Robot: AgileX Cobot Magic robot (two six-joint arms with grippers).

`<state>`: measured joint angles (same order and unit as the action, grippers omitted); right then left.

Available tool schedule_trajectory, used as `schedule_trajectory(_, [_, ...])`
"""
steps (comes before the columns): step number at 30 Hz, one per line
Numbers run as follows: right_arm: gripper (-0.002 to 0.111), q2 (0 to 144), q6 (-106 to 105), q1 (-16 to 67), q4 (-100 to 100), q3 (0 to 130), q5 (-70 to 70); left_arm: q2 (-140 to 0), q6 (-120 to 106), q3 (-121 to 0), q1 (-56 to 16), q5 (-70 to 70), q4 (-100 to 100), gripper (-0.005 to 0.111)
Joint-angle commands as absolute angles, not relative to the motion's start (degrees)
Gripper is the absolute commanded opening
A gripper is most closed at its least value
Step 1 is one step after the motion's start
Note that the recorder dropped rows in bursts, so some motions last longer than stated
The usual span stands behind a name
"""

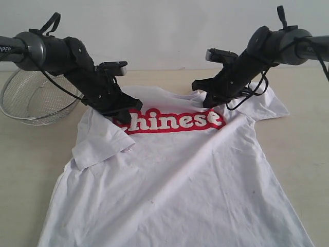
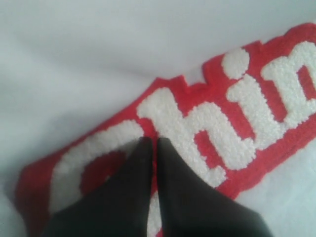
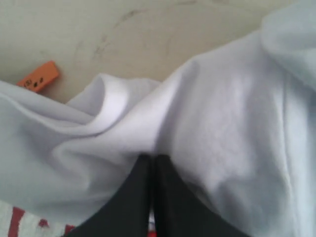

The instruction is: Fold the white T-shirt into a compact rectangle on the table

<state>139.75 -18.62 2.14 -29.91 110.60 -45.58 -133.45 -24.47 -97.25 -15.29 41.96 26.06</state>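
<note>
The white T-shirt (image 1: 180, 175) lies spread chest-up on the table (image 1: 303, 149), and its sleeve on the left is folded in over the body. My left gripper (image 1: 121, 116) is shut, with its tips (image 2: 152, 141) right over the start of the red-outlined lettering (image 2: 237, 113) and nothing between them. My right gripper (image 1: 208, 101) is also shut. Its tips (image 3: 150, 157) rest against a crease of white cloth (image 3: 222, 128) beside the collar, close to the orange neck tag (image 3: 38, 77). I see no cloth caught between its fingers.
A round wire-mesh basket (image 1: 36, 100) stands at the back left of the table, just behind the left arm. Bare tabletop (image 3: 148, 39) shows beyond the collar and on both sides of the shirt. A pale wall runs along the back.
</note>
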Motion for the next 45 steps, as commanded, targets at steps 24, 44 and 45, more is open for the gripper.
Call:
schedule_trajectory(24, [0.047,139.0,-31.1,1.8,-40.2,117.5,-40.0,-133.3,-23.5,-97.5,-15.0,43.0,24.6,0.005])
schedule_trajectory(44, [0.043,142.8,-30.2,5.2,-37.0,118.6,-36.7,-133.3,-23.5,-97.5,-15.0,43.5,24.6,0.005])
schedule_trajectory(45, [0.043,142.8,-30.2,5.2,-36.4,118.6,-36.6,-133.3,-23.5,-97.5,-15.0,43.5,24.6,0.005])
